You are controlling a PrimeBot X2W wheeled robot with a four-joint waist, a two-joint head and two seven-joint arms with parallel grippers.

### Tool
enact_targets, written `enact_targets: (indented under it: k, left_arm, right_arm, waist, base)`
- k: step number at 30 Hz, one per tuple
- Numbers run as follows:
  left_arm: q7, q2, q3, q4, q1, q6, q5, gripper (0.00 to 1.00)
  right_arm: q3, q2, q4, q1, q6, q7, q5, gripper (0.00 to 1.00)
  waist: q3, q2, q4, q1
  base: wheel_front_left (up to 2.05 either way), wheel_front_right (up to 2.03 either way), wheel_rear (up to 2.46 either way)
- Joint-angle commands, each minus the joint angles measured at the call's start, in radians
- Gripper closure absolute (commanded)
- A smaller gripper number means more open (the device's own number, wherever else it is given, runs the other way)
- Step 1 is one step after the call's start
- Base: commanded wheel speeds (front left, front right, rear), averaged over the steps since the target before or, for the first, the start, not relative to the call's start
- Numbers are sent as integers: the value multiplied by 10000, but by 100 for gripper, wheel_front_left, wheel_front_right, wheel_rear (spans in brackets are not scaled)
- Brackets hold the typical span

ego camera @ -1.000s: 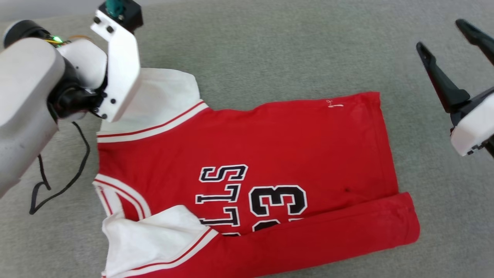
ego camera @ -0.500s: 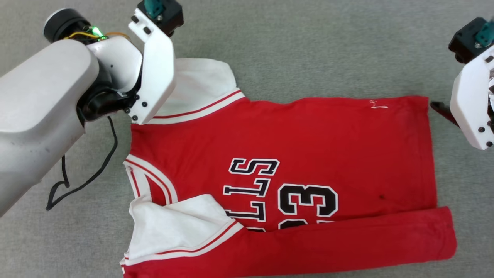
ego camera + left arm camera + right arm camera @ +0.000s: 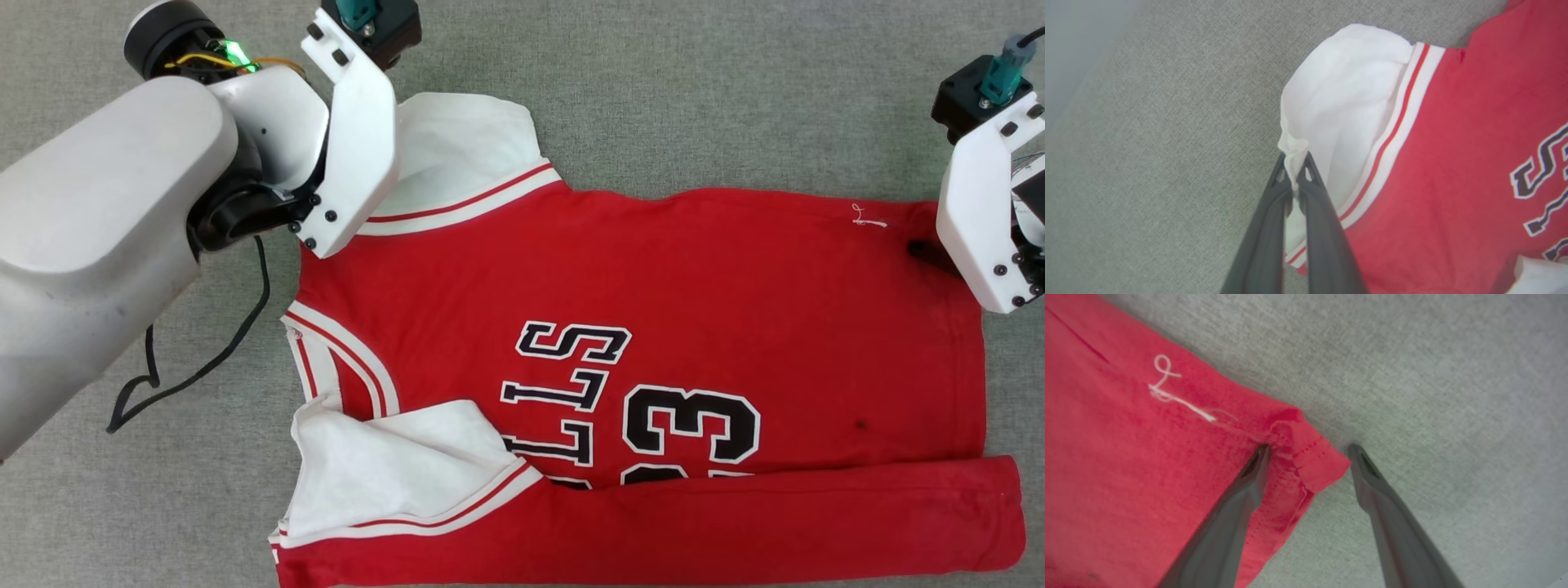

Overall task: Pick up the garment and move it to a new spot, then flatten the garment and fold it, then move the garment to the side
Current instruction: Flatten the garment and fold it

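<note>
Garment (image 3: 694,278) lying flat on gray cloth surface (image 3: 694,98), long axis running left-right in head view: collar pointing left, hem pointing right, near edge folded over. Black letters "LLS" (image 3: 571,384) and "3" of number (image 3: 690,420) reading sideways, rest tucked under fold. Left gripper (image 3: 1295,173) pinching edge of far white sleeve (image 3: 1339,102). Right gripper (image 3: 1308,451) standing spread, straddling far hem corner (image 3: 1316,459).

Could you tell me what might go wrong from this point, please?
1. The left pincer pinches only a thin edge of the white sleeve; a pull could slip it free.
2. The right pincer stands open astride the hem corner; closing may catch just the tip or miss it.
</note>
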Motion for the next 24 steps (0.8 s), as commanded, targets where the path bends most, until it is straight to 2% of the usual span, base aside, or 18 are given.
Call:
enact_targets:
  k: [1, 2, 3, 5, 10, 14, 24]
  left_arm:
    - [-52, 1, -6, 21, -166, 0, -5, 100]
    - [-110, -12, -30, 59, -162, 0, -24, 100]
    - [-155, -30, -60, 115, -144, -1, -57, 100]
    - [-439, -32, -164, 350, 150, -1, -148, 100]
    - [-786, -55, -247, 409, 632, 0, -354, 100]
    - [-1174, 328, -325, -211, 1739, 0, -459, 100]
    - [-1174, 1246, -336, -1388, 3614, 48, -600, 100]
  right_arm:
    - [503, 298, 211, 437, -1, -34, 80, 0]
    - [648, 283, 159, 425, -1, -159, 84, 62]
    - [739, 268, 137, 418, -1, -292, 173, 100]
    - [947, 189, 105, 247, -2, -1044, 294, 100]
    - [1094, 125, 142, 311, -1, -2108, 635, 100]
    - [1410, -138, 357, 1281, -2, -4407, 906, 100]
    - [1727, -639, 242, 2820, -2, -5614, 1361, 100]
  waist:
    - [27, 0, 7, 1]
    - [28, 0, 4, 1]
    - [-3, 0, -1, 1]
    - [-393, 0, -110, 1]
    - [-1257, 0, -167, 1]
    - [-3024, 0, -64, 1]
    - [-4281, 0, 251, 1]
  base:
    - [0, 0, 0]
    - [0, 0, 0]
    - [0, 0, 0]
    - [0, 0, 0]
    - [0, 0, 0]
    - [0, 0, 0]
    - [0, 0, 0]
